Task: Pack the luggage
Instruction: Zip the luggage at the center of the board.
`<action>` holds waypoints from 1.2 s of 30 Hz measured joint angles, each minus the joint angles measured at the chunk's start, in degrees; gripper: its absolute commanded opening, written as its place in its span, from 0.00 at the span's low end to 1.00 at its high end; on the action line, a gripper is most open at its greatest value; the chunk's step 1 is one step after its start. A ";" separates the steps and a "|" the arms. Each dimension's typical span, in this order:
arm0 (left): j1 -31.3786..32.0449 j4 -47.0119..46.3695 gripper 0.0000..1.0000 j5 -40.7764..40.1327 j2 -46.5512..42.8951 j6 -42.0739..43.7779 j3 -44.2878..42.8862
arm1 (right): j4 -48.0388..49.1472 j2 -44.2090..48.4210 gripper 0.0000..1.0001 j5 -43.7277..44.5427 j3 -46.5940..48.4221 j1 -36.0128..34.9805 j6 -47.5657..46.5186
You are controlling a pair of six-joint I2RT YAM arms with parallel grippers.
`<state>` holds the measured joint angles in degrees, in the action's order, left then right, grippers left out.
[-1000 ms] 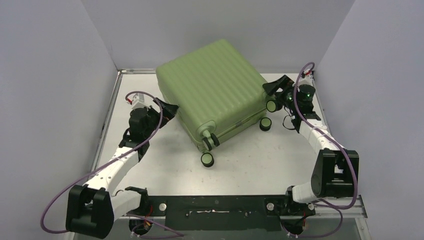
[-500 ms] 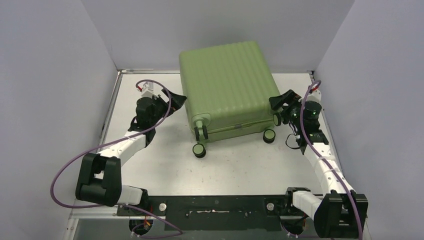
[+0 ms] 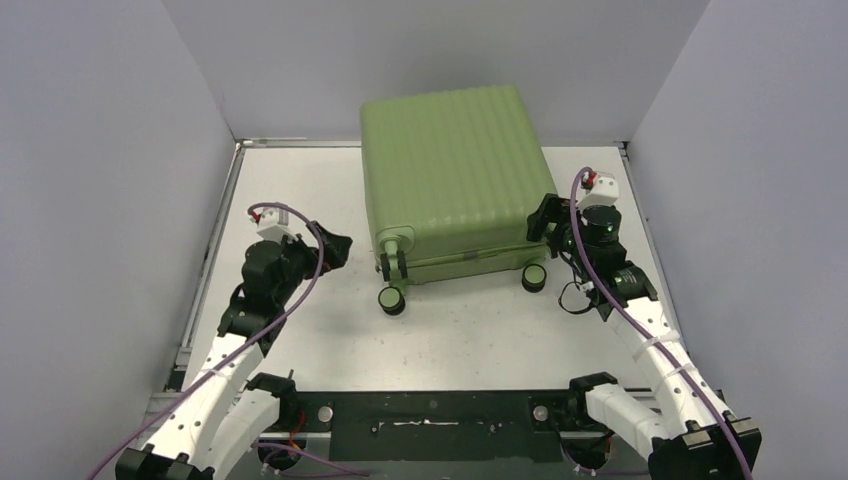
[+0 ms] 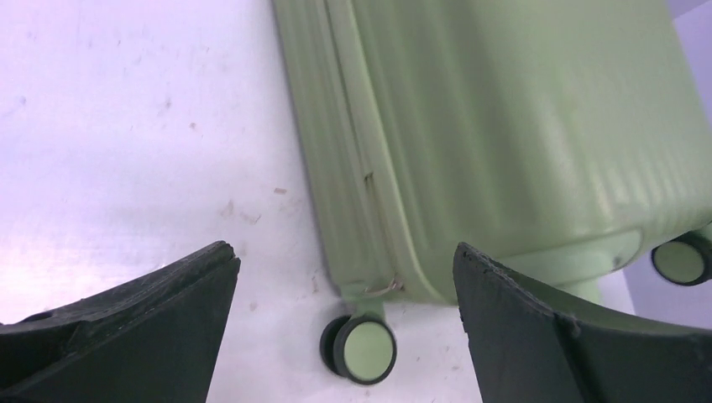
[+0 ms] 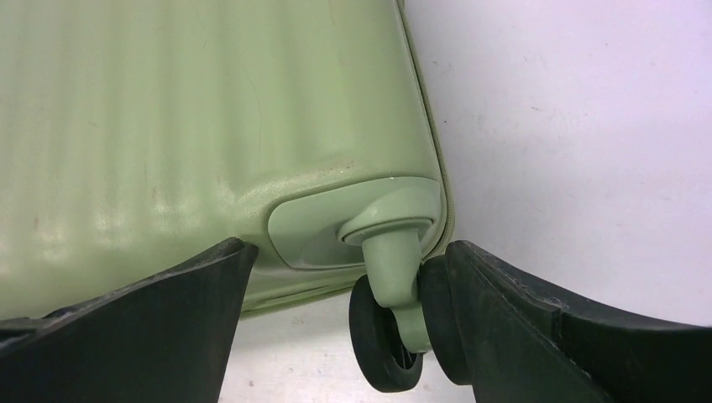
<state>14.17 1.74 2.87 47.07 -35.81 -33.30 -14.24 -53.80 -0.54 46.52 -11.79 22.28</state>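
We judge: squaring closed light-green ribbed hard-shell suitcase point(image 3: 450, 165), frame centre. Spread wide, empty: left gripper point(image 3: 338, 247), right gripper point(image 3: 544, 216). Next likely: we open it.

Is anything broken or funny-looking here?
Nothing looks broken or spilled. The only odd bit: the luggage lies flat and shut on the table, so its wheels poke out sideways.

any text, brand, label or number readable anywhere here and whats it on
None can be read.
The luggage shows only a plain ribbed shell in all three views: no brand, label or number.
A pale strip on the black base bar is too small to tell if it bears text.
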 measured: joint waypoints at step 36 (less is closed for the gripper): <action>1.46 -21.46 0.66 25.44 16.55 26.29 12.90 | -12.33 4.35 0.83 7.69 -0.11 -5.53 -3.69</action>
<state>15.64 -19.73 28.32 63.61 -9.52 -20.40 -26.57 -49.45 7.16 46.41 -17.32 18.59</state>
